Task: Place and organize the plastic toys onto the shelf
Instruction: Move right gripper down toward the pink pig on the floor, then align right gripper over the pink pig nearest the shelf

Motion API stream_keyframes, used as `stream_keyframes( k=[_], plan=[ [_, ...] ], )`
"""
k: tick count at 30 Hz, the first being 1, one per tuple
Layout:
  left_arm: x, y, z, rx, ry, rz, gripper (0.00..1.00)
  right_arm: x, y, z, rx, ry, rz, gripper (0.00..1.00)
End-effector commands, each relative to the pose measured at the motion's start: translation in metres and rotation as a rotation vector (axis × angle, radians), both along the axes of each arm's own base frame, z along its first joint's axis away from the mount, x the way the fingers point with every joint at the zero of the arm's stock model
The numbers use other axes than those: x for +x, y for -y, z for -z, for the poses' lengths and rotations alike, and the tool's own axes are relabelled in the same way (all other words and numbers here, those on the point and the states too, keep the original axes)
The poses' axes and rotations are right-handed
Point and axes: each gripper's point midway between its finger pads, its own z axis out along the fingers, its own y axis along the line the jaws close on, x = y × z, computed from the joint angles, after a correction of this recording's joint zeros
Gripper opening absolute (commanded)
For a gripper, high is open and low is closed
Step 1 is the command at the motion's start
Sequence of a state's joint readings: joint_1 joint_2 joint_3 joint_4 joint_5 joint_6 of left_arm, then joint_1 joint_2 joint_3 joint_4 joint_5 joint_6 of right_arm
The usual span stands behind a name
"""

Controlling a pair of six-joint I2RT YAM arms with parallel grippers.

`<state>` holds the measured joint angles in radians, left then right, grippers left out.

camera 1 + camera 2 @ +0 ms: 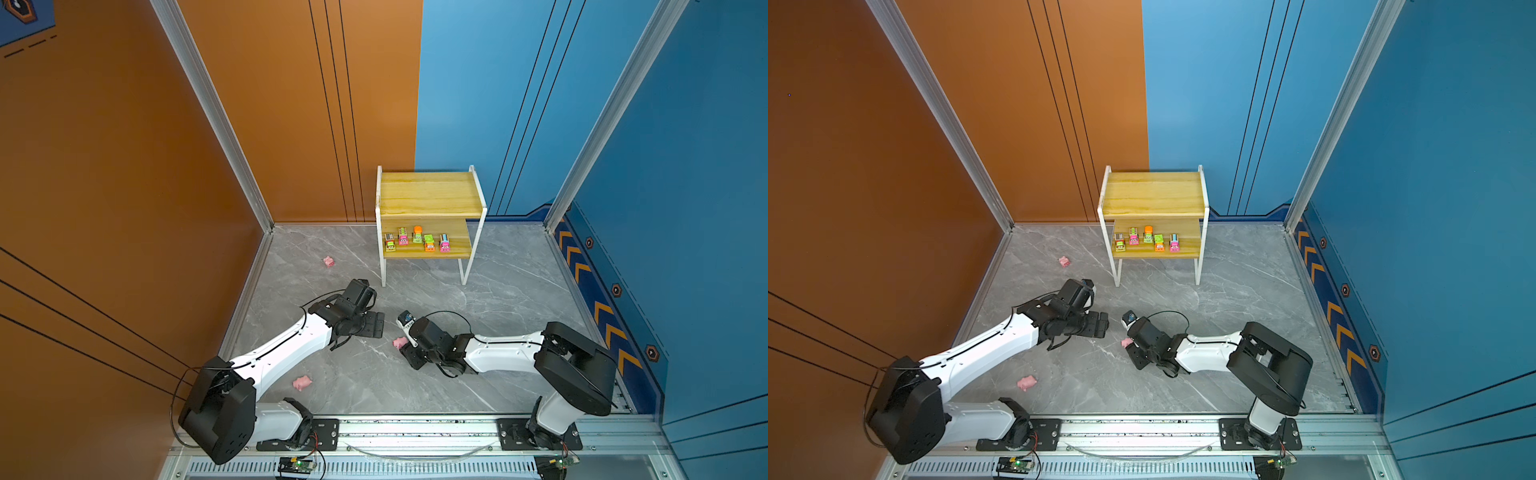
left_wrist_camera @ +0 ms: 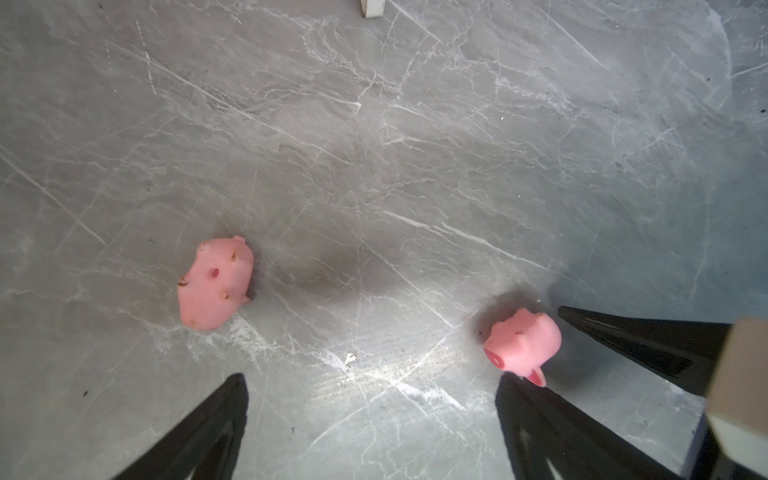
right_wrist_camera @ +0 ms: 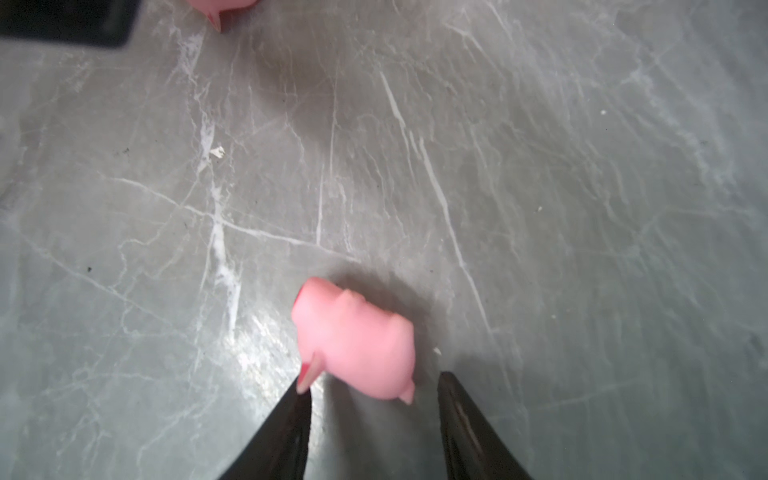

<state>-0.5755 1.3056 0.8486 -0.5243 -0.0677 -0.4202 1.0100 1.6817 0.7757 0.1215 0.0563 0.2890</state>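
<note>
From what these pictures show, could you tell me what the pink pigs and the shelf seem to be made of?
The pig by the right gripper looks like soft matte plastic or rubber: rounded, smooth and dull, though the pictures cannot confirm softness. The shelf seems to have pale wooden boards with visible grain on a thin white frame, probably painted metal.

The grey marble-patterned floor (image 1: 498, 316) carries the shelf (image 1: 430, 193), standing well beyond both pincers, with five toy trucks (image 1: 417, 241) in a row on its lower board. One pink pig (image 1: 400, 343) lies just at the right pincer's (image 3: 370, 384) tips; another (image 1: 302, 382) lies nearer the arm bases than the left pincer (image 1: 376, 325), and a third (image 1: 328, 261) lies beyond it.
</note>
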Motion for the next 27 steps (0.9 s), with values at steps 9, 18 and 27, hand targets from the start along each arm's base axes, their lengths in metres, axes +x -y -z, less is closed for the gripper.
stream_keyframes(
  k=[9,18,27],
  plan=[
    [0.003,-0.005,-0.010,0.007,0.030,-0.015,0.94,0.039,-0.009,-0.012,-0.021,0.031,0.031,0.45],
    [0.002,-0.011,-0.008,0.000,0.021,-0.033,0.94,0.054,0.001,-0.008,-0.040,0.031,0.035,0.44],
    [0.003,-0.011,-0.011,-0.013,0.026,-0.038,0.94,0.067,0.014,-0.030,-0.011,0.074,0.063,0.45]
  ],
)
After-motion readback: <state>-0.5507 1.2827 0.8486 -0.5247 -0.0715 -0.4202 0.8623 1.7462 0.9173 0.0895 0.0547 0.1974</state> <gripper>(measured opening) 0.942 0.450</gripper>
